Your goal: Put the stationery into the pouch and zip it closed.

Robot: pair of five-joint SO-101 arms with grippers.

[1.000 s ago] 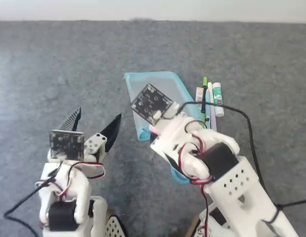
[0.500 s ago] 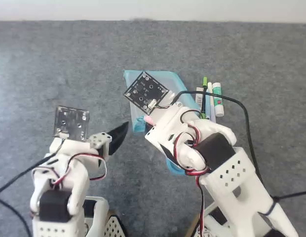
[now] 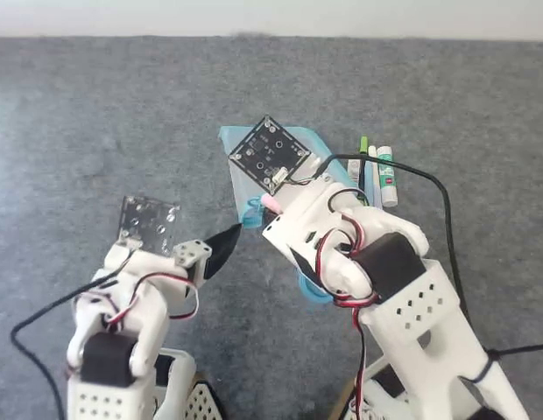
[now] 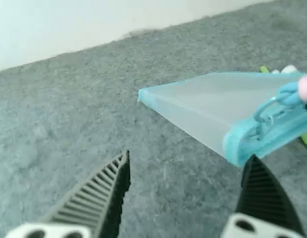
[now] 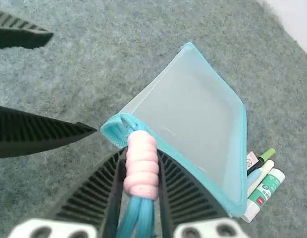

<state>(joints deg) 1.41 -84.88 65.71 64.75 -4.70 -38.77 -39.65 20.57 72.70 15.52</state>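
Left tool, gaping empty, neared the pouch stretching away from right tool gripping it.

Grey carpeted tabletop, pale wall behind

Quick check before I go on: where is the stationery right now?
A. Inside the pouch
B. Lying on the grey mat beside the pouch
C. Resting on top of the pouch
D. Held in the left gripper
B: the stationery lies on the grey mat beside the pouch, whose see-through body looks empty, and the left gripper is open with nothing in it.
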